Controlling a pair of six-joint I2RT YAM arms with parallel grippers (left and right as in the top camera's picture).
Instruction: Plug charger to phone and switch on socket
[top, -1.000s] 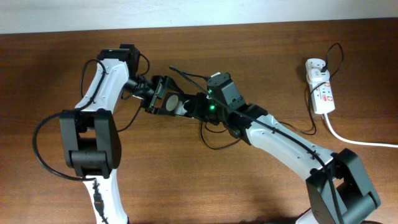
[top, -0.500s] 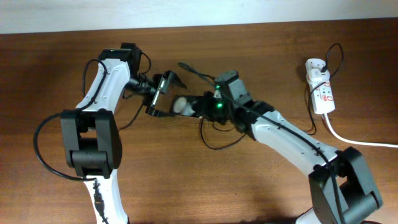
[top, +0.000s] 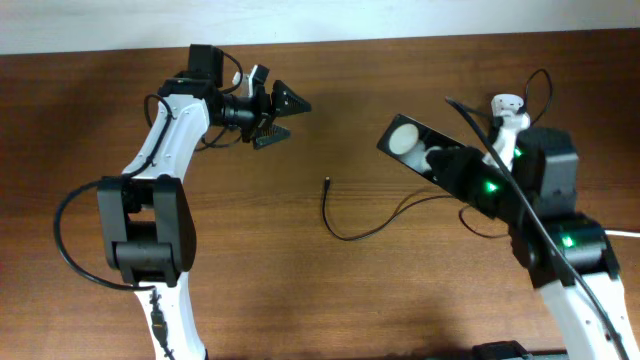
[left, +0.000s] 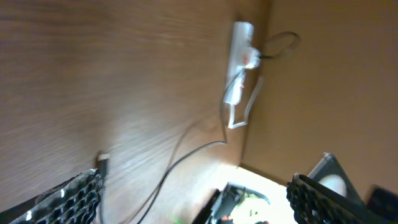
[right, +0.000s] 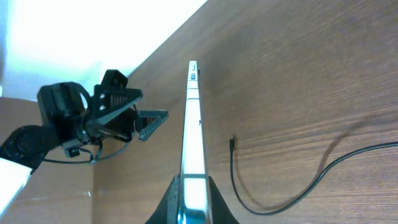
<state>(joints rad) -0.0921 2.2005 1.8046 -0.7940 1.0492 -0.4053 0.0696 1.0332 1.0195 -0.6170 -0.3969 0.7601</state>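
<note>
The two hands have parted: the left hand (top: 281, 117) has let go and drawn back, its fingers wide and empty. The right hand (top: 443, 163) has carried the phone (top: 408, 141) right, near the socket (left: 238, 62). The handover looks done, but plugging in is not. Clamped at one end, the phone hangs tilted above the table (top: 300, 300), glossy black with two white spots. The charger (top: 352, 237) lies mid-table, its plug tip (top: 328, 183) well apart from the phone
</note>
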